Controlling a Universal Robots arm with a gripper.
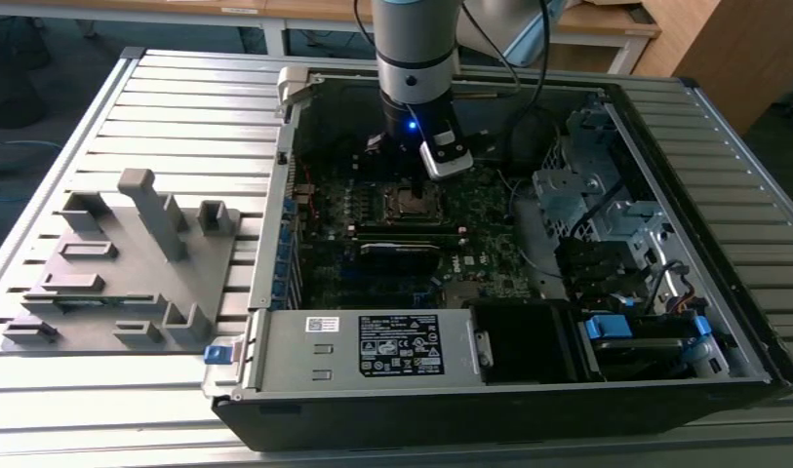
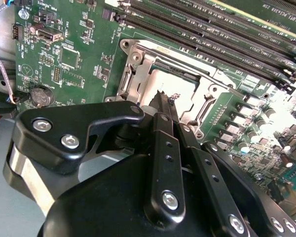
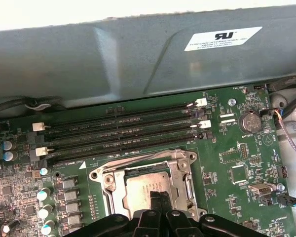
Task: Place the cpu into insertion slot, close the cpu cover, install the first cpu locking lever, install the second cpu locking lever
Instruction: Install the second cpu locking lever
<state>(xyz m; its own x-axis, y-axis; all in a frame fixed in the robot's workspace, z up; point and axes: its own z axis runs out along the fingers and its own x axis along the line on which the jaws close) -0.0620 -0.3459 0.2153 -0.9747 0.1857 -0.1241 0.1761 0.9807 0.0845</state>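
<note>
On the exterior view's left, a ribbed grey metal surface [image 1: 136, 107] carries a grey moulded fixture tray [image 1: 110, 273] with upright posts, lying just beside the open computer case [image 1: 708, 322]. Wooden desks [image 1: 292, 12] line the back of the room, and a wooden cabinet [image 1: 747, 49] stands at the exterior view's far right. Moving across, the case lies on its side with its dark green motherboard [image 1: 370, 210] exposed, a silver power supply [image 1: 370, 346] along the near edge and a blue-tabbed drive bay [image 1: 630, 327] toward the exterior view's right. The arm [image 1: 416, 58] drops straight down into the case, a blue light glowing on its wrist, and the claw [image 2: 165, 101] hangs right over the insertion slot [image 1: 412, 202] in the middle of the board. In both wrist views the cpu [image 3: 148, 183] lies seated in the slot, its dull silver top showing, with the cpu cover [image 3: 180, 175] lying down around it as a metal frame. The claw's two black fingers [image 3: 160, 202] are pressed together, tips closed with nothing between them, poised at the edge of the chip; whether they touch it I cannot tell. Long black memory slots [image 3: 123, 131] run just beside the socket, and a coin battery [image 3: 250, 121] lies farther along the board.
</note>
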